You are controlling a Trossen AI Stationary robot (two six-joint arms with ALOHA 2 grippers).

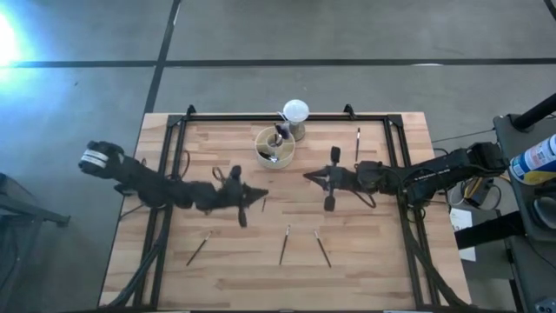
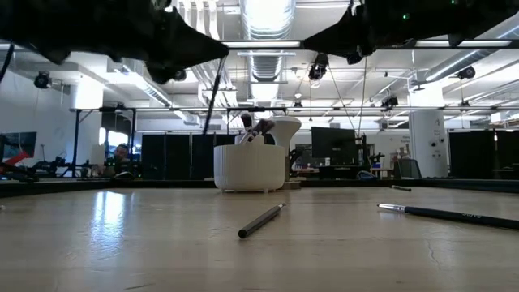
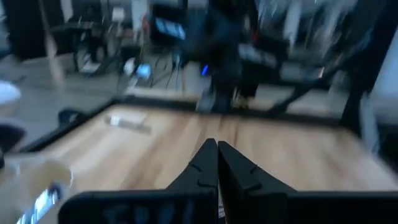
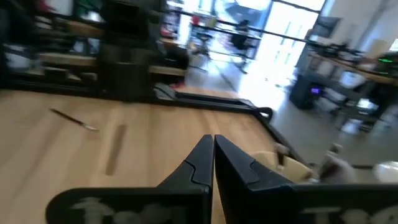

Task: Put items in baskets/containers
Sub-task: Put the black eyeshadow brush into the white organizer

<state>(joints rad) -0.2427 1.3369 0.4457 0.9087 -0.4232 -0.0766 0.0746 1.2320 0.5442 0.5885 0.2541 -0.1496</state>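
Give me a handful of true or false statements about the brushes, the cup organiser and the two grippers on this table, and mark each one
1. The cream organiser already holds some brushes. True.
2. Three brushes lie loose on the near half of the table. True: one at left, one in the middle, one right of it.
3. The left gripper is wide open. False: its fingers meet at the tips.
4. The right gripper is gripping a brush. False: it is shut, with nothing seen between its fingers.
5. The white ball sits inside the organiser. False: it stands beside it, on the far side.
6. A brush lies near the table's far right corner. True.
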